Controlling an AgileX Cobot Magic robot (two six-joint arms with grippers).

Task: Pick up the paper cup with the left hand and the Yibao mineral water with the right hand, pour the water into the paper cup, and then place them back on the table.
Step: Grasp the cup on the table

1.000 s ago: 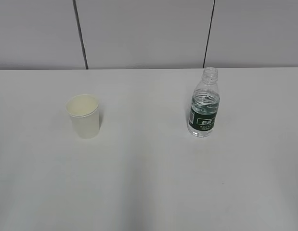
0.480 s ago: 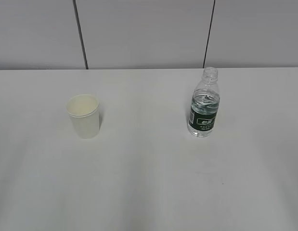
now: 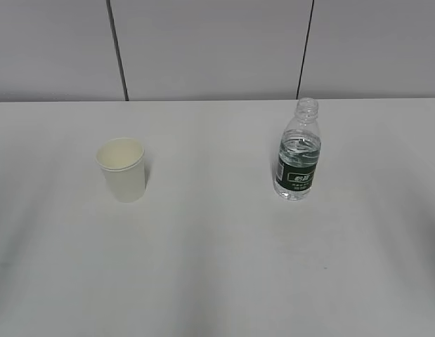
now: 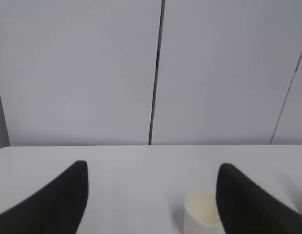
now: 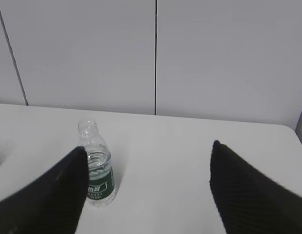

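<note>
The paper cup [image 4: 202, 214] stands beyond the wide-open left end effector [image 4: 153, 200], right of centre. The Yibao mineral water [image 5: 96, 165] stands beyond the wide-open right end effector [image 5: 148, 187], near its left finger.

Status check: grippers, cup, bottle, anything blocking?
Left gripper open, empty; right gripper open, empty. Paper cup and uncapped Yibao mineral water upright on table, untouched. Nothing between them.

The left hand's black two-fingered gripper [image 4: 151, 200] hangs with its jaws spread wide, empty between them; the right hand's black ribbed-fingered gripper [image 5: 148, 187] likewise stands wide apart — nothing gripped; neither arm shows in the exterior view.
</note>
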